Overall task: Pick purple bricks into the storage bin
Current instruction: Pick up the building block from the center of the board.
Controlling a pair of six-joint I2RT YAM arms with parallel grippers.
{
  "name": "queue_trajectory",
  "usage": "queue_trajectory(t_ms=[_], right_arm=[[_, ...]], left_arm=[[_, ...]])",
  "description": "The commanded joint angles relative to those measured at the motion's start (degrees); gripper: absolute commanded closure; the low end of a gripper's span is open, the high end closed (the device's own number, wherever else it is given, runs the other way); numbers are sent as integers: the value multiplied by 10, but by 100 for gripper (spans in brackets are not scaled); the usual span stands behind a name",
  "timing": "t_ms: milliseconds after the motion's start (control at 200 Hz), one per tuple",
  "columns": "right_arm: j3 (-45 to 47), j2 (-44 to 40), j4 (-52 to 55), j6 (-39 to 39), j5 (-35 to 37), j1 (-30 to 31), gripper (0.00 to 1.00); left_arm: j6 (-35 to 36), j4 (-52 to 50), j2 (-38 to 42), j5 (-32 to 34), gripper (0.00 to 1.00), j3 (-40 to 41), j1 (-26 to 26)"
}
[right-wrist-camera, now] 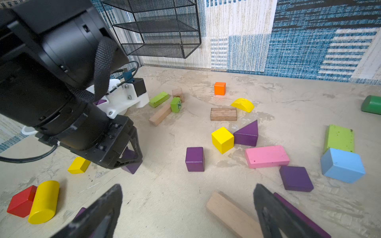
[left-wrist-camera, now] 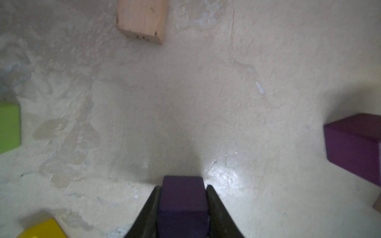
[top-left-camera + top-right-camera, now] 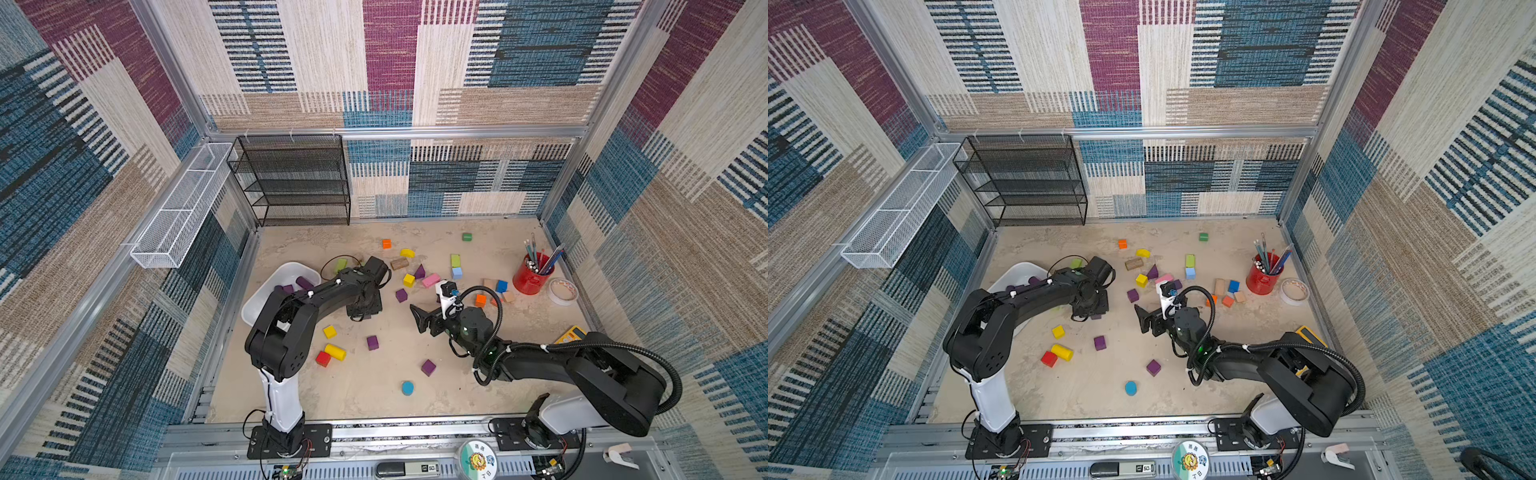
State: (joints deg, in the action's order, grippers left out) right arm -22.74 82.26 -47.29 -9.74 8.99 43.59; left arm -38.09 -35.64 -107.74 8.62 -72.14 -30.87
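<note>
Closest to the left wrist camera sits a purple brick (image 2: 182, 206). The left gripper (image 2: 183, 186) has its two black fingers (image 2: 148, 212) pressed against the brick's opposite flanks, clamped on it while it seems to rest on the table (image 2: 185, 103). That arm comes down steeply from above, probably so the fingers could straddle the brick without knocking the yellow block (image 2: 43, 229) or the purple cube (image 2: 353, 148) near it. The storage bin (image 3: 286, 269) stands at the table's left edge, close to the same arm, with at least two purple pieces (image 3: 304, 283) lying inside. That spot likely keeps the carry short. The gripped brick is outside the bin, so lifting it over the white wall looks like the step in hand. The right gripper (image 1: 187, 185) hovers above the table with its fingers wide apart and nothing between them. It is over a plain wooden bar (image 1: 228, 214) and a long purple bar (image 1: 307, 220), apparently poised for its own pick while held clear of the other arm. More purple lies loose: a purple wedge (image 1: 247, 135) hard beside a yellow cube (image 1: 222, 140), a flat purple block (image 1: 295, 178) just beside the pink bar (image 1: 267, 156), and a lone purple block (image 3: 428, 367) nearer the robot's base.
</note>
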Motion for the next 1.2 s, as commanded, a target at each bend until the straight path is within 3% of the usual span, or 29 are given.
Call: queue_trajectory(t_ms=[0, 155, 726, 1192], right_arm=[[2, -5, -21, 6, 0, 0, 0], [2, -7, -21, 6, 2, 1, 1], [3, -10, -21, 6, 0, 1, 0], [4, -10, -23, 4, -4, 3, 0]], left_arm=[[11, -12, -5, -2, 67, -9, 1], [16, -17, -8, -4, 75, -15, 4], [44, -33, 65, 41, 76, -34, 28], [25, -14, 153, 28, 76, -8, 167]])
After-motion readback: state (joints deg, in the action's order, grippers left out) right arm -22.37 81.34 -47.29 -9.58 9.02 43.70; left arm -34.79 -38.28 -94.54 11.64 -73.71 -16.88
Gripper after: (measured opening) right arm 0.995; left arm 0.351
